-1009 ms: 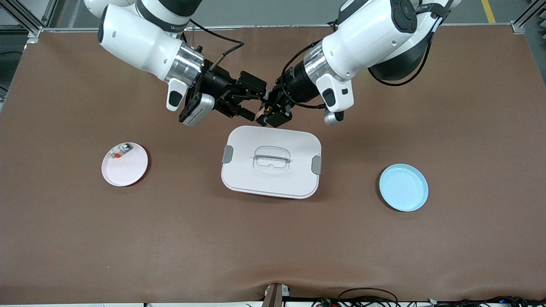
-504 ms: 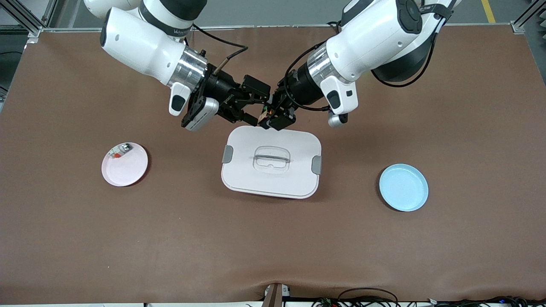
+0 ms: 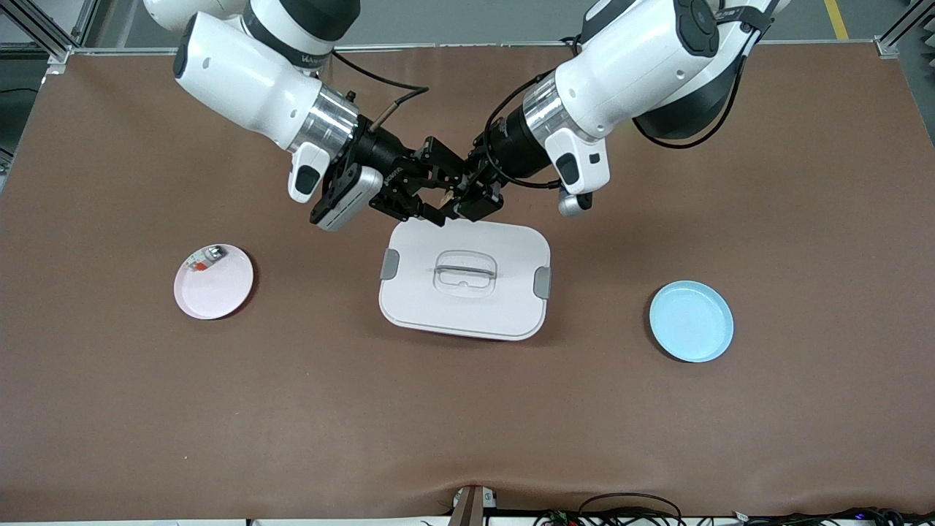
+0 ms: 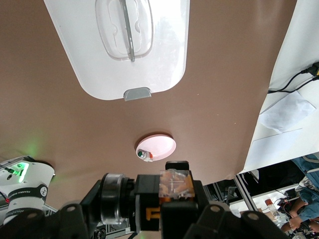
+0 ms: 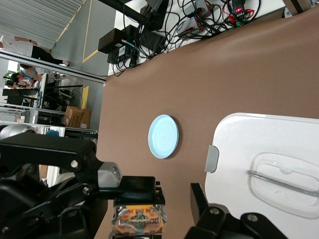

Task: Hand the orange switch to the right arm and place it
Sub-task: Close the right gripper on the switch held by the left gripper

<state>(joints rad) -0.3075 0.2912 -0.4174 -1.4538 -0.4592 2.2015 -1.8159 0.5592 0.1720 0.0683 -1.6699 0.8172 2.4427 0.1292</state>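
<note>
The orange switch (image 3: 447, 196), a small black block with an orange and clear end, is held in the air over the table beside the white box's edge. My left gripper (image 3: 467, 199) is shut on it; the left wrist view shows the switch (image 4: 164, 199) clamped in that gripper (image 4: 175, 191). My right gripper (image 3: 431, 201) meets it from the right arm's end and is open. In the right wrist view the switch (image 5: 138, 215) sits between that gripper's (image 5: 144, 219) spread fingers (image 5: 199, 205), with a gap at the finger that shows.
A white lidded box (image 3: 409, 292) with a clear handle lies mid-table below both grippers. A pink plate (image 3: 219, 292) holding a small silvery piece with a red bit (image 3: 208, 257) lies toward the right arm's end. A light blue plate (image 3: 691, 321) lies toward the left arm's end.
My right gripper has moved in toward the left gripper and now has its open fingers around the switch. The left gripper still holds the switch, barely shifted.
</note>
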